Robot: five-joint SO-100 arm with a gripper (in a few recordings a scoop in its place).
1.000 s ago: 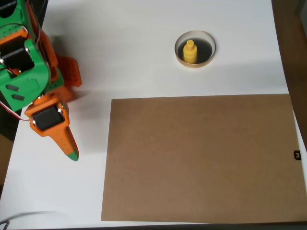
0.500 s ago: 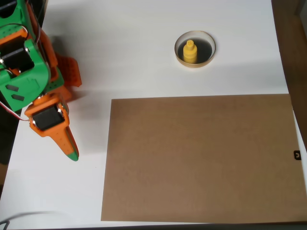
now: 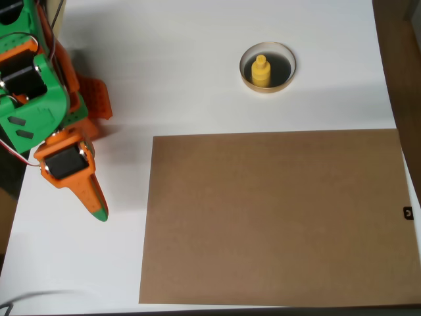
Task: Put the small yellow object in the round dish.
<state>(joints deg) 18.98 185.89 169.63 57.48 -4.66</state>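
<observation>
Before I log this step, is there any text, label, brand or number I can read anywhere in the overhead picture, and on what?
No readable text anywhere.
Small black tag at the right edge, beside the brown sheet: carries a pale mark, too small to read.
Yellow object, round dish, claw, white table: no markings.

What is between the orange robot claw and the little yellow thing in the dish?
In the overhead view, bare white table and a corner of the brown sheet lie between the gripper and the small yellow object in the round dish.
</observation>
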